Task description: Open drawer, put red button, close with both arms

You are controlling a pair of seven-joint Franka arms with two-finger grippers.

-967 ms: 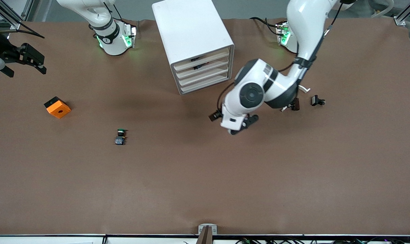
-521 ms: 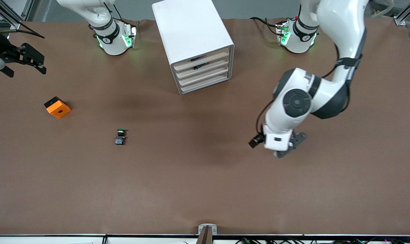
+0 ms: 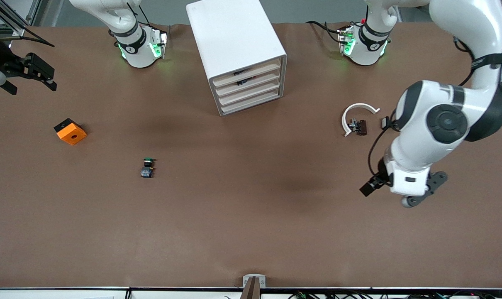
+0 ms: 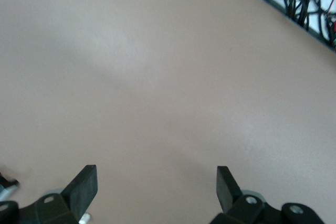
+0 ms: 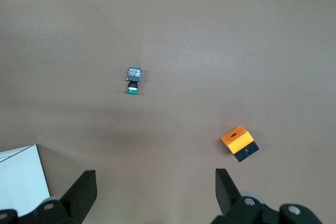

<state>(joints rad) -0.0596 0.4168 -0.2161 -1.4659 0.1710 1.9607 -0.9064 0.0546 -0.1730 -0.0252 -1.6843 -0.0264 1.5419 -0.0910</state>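
A: Starting at ten o'clock on the brown table?

B: Black two-finger right gripper point(image 3: 31, 87), up in the air at the table's edge, jaws spread wide, holding nothing. Waiting there, probably parked clear of the work, with its wrist view looking down over the table.

A: Then toward the middle?

B: Orange cube on a black base point(image 3: 70, 131) at nine o'clock. Small push button with a green cap point(image 3: 147, 167) toward eight o'clock, lying on its side. Not the one wanted, so best left alone.

A: And at twelve?

B: Boxy white cabinet point(image 3: 236, 54) with four cream-fronted tray drawers. Second-highest drawer point(image 3: 249, 84) pushed in flush with the others. Must be pulled out first, hence nothing placed yet.

A: Where is the task's thing?

B: Small dark-red capped push button point(image 3: 361, 127) at three o'clock, on the table near the left arm's end, touching a white curved plastic clip point(image 3: 356, 111). Colour hard to make out, yet likely the red button. Small black part point(image 3: 385, 122) just beside it.

A: Lastly?

B: Black two-finger left gripper point(image 3: 421, 195) at four o'clock, over bare table, jaws wide apart and empty. Apart from both button and drawer, so not lined up on either.
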